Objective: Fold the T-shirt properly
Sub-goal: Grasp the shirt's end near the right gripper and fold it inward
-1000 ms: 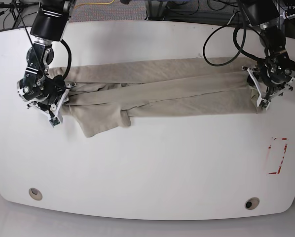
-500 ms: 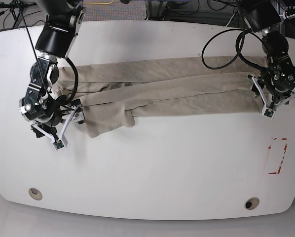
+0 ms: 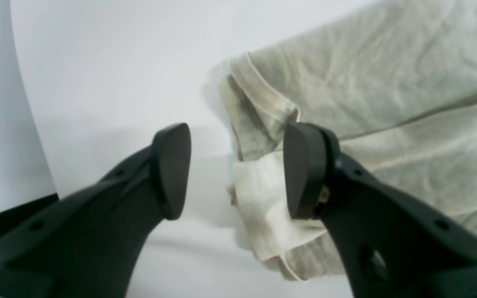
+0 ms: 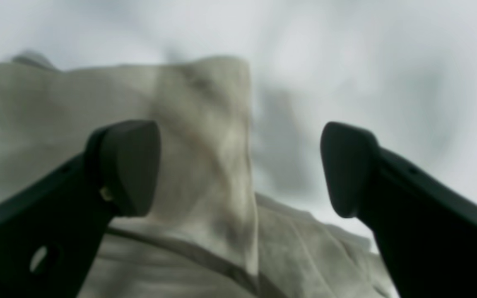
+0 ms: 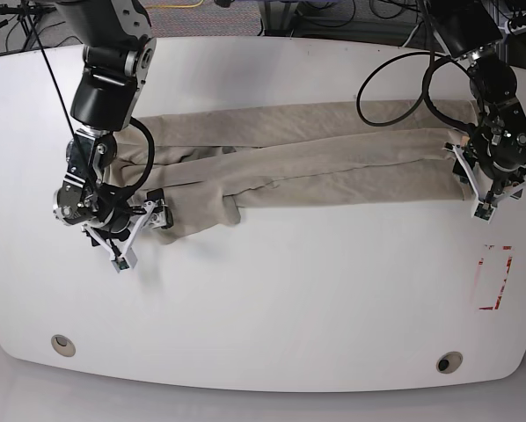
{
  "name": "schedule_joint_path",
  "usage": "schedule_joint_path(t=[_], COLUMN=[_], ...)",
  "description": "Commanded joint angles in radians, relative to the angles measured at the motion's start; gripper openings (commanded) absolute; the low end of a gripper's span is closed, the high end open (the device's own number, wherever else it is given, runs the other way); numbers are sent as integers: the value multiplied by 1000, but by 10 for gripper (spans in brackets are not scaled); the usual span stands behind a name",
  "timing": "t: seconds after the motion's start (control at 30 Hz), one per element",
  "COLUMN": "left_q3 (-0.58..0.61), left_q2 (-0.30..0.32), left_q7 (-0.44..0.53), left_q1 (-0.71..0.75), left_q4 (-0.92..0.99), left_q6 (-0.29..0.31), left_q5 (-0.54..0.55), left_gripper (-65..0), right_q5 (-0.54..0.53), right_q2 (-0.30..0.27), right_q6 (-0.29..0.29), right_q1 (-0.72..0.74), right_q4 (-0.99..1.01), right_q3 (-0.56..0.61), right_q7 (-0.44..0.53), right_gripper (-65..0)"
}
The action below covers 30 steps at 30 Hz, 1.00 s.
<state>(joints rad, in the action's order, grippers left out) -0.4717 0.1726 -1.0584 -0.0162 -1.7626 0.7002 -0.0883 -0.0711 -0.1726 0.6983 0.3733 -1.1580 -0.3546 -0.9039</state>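
Base view, left side: right gripper (image 5: 138, 236) has dropped lower and nearer since a second ago, letting go of the sleeve end it pinched; its jaws now gape wide with nothing between them, over the T-shirt (image 5: 307, 163), which lies in a long folded band across the white table (image 5: 272, 299). On the right, left gripper (image 5: 485, 192) has slid slightly outward past the hem; jaws apart, one finger (image 3: 304, 169) over the cloth edge, nothing clamped. Right wrist view is blurred; the red-outlined marking (image 5: 493, 278) shows no readable writing.
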Motion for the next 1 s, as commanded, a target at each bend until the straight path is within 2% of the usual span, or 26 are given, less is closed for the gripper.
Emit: schedule_joint_path(t=[0.0, 0.23, 0.4, 0.47, 0.53, 0.57, 0.67, 0.73, 0.8, 0.97], left_q3=[-2, -2, -2, -2, -2, -2, 0, 0, 0, 1], left_q2=[12, 12, 12, 12, 12, 12, 12, 12, 12, 12], left_q7=[10, 10, 10, 10, 10, 10, 10, 10, 10, 10], left_q1=[-14, -14, -14, -14, -14, -14, -14, -14, -14, -14], left_q4=[-23, -23, -23, -23, -21, -21, -20, -20, -20, -20], left_q6=[-2, -2, -2, -2, -2, -2, -2, -2, -2, -2], left_q5=[3, 3, 3, 3, 3, 3, 3, 3, 3, 3], left_gripper=[-325, -325, -325, -325, -325, -325, -325, -325, -325, -325], right_q5=[-12, -12, -12, -12, -17, -20, -22, -16, -14, -23], right_q2=[-11, -9, -9, -9, -9, -9, -2, 15, 23, 29], right_q6=[0, 0, 0, 0, 0, 0, 0, 0, 0, 0], right_q1=[31, 31, 28, 28, 26, 25, 25, 25, 25, 25], right_q4=[20, 122, 137, 131, 120, 112, 106, 106, 106, 49], right_q3=[-2, 2, 68, 88, 102, 108, 110, 105, 104, 102], right_q7=[78, 177, 220, 222, 222, 222, 222, 217, 213, 177], right_gripper=[-97, -95, -106, -151, -227, -301, -465, -568, -644, -639])
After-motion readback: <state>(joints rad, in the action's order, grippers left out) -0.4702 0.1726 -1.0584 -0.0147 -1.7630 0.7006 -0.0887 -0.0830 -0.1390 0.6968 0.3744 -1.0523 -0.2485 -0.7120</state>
